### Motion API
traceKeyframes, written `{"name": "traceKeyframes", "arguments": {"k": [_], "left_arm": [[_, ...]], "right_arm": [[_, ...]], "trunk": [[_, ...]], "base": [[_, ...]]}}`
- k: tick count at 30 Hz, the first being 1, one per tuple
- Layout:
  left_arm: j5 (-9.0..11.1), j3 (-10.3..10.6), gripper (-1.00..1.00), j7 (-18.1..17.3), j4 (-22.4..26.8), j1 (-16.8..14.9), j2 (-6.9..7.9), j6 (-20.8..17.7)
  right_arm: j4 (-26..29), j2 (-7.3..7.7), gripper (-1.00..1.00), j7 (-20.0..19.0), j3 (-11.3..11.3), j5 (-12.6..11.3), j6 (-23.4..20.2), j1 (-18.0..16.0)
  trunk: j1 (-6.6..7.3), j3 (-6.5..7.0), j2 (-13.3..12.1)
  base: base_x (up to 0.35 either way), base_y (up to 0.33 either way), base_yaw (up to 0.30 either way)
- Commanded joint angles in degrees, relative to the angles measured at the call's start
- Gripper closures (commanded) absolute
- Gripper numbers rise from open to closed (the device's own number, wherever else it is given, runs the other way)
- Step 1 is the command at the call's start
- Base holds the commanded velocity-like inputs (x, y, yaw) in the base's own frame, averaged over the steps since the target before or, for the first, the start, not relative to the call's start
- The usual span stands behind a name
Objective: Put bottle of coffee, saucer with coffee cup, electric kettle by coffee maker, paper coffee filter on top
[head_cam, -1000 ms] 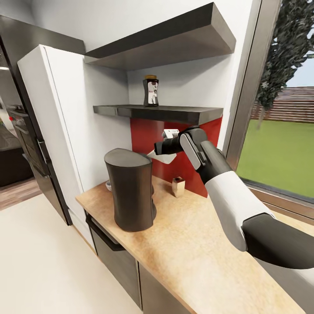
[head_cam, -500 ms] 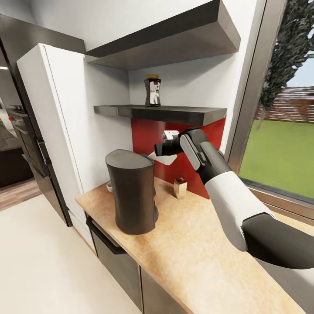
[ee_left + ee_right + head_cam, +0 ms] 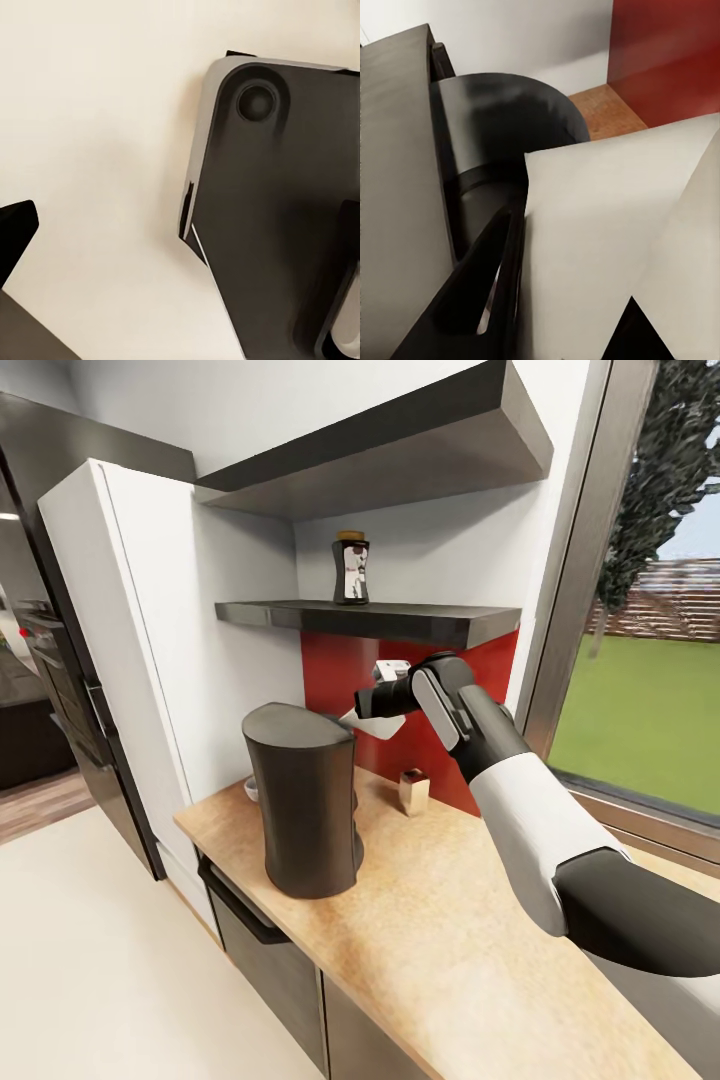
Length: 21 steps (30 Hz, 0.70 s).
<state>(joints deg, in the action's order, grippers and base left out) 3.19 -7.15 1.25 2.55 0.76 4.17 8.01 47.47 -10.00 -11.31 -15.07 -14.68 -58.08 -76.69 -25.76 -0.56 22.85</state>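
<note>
Holding the filter (image 3: 372, 724) clamped in my right gripper (image 3: 362, 705), I have it just beside the maker's (image 3: 303, 800) top rim, above the counter (image 3: 420, 920). Past the maker sits a small cup (image 3: 250, 788). Farther up, the bottle (image 3: 350, 568) stands on the shelf (image 3: 400, 622).

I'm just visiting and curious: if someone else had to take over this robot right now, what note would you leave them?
Right gripper: shut on the paper filter, held by the coffee maker's top rim, not yet laid down.
Left gripper: can't tell its state.
Coffee jar: on the black shelf.
Coffee maker: on the countertop.
Done: coffee maker in place.
Left: set filter on top; bring jar down; place saucer, cup and kettle.
</note>
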Motion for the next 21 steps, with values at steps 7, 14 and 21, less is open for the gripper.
{"name": "traceKeyframes", "arguments": {"k": [7, 14, 21], "left_arm": [[0.3, -0.2, -1.0, 0.0, 0.1, 0.0, -0.04, 0.1], [0.3, -0.2, -1.0, 0.0, 0.1, 0.0, -0.04, 0.1], [0.3, -0.2, -1.0, 0.0, 0.1, 0.0, -0.04, 0.1]], "right_arm": [[0.2, 0.0, 1.0, 0.2, -0.1, -0.1, -0.2, 0.0], [0.2, 0.0, 1.0, 0.2, -0.1, -0.1, -0.2, 0.0], [0.2, 0.0, 1.0, 0.2, -0.1, -0.1, -0.2, 0.0]], "trunk": [[-0.03, -0.06, 0.1], [-0.03, -0.06, 0.1], [-0.03, -0.06, 0.1]], "base": [[0.0, 0.0, 0.034], [0.0, 0.0, 0.07], [0.009, 0.0, 0.005]]}}
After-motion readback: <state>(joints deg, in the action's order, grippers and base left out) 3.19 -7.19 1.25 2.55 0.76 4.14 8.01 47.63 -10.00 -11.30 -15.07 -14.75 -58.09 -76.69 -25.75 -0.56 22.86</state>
